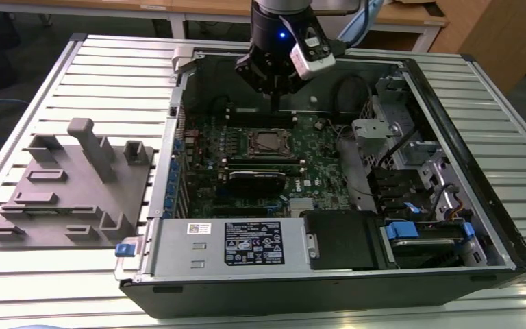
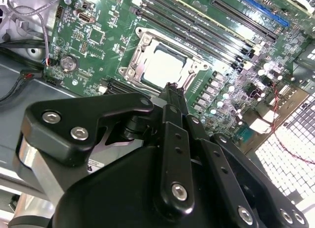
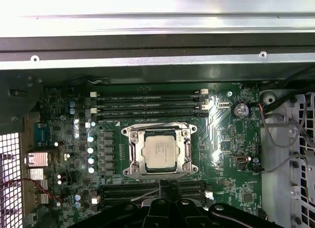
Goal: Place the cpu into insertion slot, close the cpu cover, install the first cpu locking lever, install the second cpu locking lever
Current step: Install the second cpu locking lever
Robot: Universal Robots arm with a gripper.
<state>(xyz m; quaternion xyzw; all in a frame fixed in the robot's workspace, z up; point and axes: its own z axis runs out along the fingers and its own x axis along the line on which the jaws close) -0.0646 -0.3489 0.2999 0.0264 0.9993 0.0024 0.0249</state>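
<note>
The cpu (image 3: pixel 158 151), a silver-grey square, lies in the insertion slot (image 3: pixel 129 173) on the green motherboard (image 3: pixel 226 139). The cpu cover (image 3: pixel 136 153) lies flat around it, and the chip shows through its window. Thin wire levers run along the socket's sides; whether they are latched I cannot tell. In the second wrist view the cpu (image 2: pixel 165 65) sits just past my gripper (image 2: pixel 172 90), which is shut and holds nothing. In the exterior view the gripper (image 1: pixel 275 104) hangs a little above the board, just beyond the socket (image 1: pixel 265 142).
The open computer case (image 1: pixel 336 288) lies on a slatted table. A black card (image 1: pixel 255 179) stands in front of the socket, memory slots (image 3: pixel 147 104) lie beside it, and a metal drive cage (image 1: pixel 400 137) fills the exterior view's right. A grey fixture block (image 1: pixel 71 185) lies at the left.
</note>
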